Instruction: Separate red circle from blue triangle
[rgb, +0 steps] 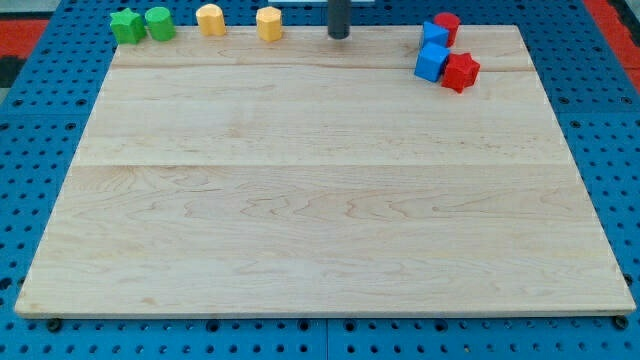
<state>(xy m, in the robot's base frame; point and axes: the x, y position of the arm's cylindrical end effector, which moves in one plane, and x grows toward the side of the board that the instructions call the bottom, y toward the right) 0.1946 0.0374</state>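
The red circle (447, 23) sits at the view's top right, near the board's top edge. The blue triangle (433, 35) touches its lower left side. My tip (339, 37) is at the view's top centre, about a hundred pixels left of this pair, touching no block. Just below the pair lie a second blue block (431, 64) and a red star (461, 72), side by side and close against the blue triangle.
A green star (126, 26) and a green circle (159, 23) sit at the top left corner. Two yellow blocks (211, 19) (269, 23) lie along the top edge, left of my tip. The wooden board (320, 200) rests on a blue pegboard.
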